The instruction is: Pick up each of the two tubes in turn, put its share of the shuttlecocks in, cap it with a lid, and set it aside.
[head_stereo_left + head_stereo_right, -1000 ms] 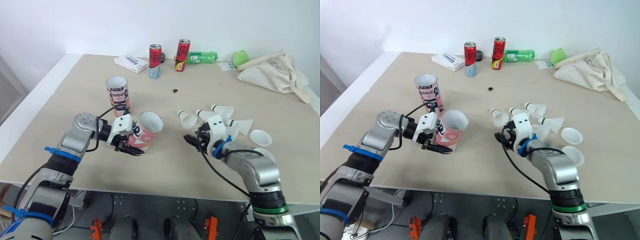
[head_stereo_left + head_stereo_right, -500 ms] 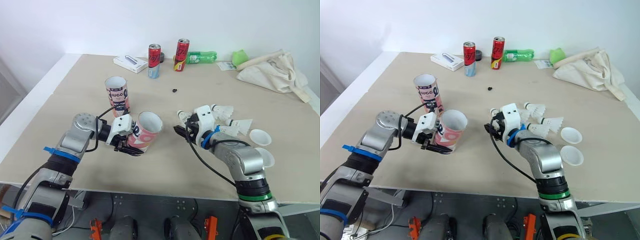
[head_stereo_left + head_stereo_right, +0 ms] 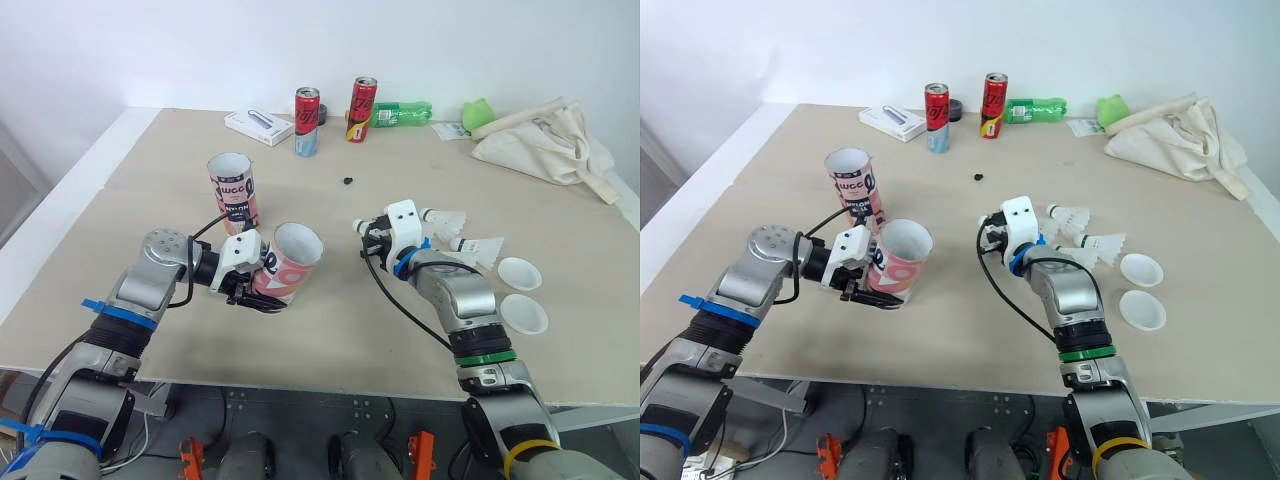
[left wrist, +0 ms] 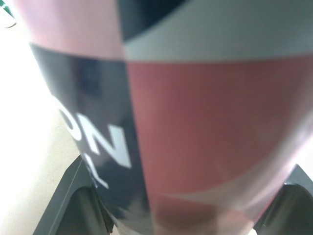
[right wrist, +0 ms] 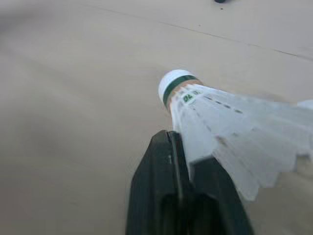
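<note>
Right claw (image 3: 370, 240) is pinched shut on a shuttlecock (image 5: 215, 117) by its feather skirt, mid-table (image 3: 330, 330). Feathers look light and crushable; I'd rather grip near the cork. Left claw (image 3: 250, 290) clamps the tilted tube (image 3: 290, 262), just left.

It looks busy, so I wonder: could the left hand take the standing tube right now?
Probably not: the left hand is shut on the tilted tube. The standing tube is close, with nothing between.
</note>
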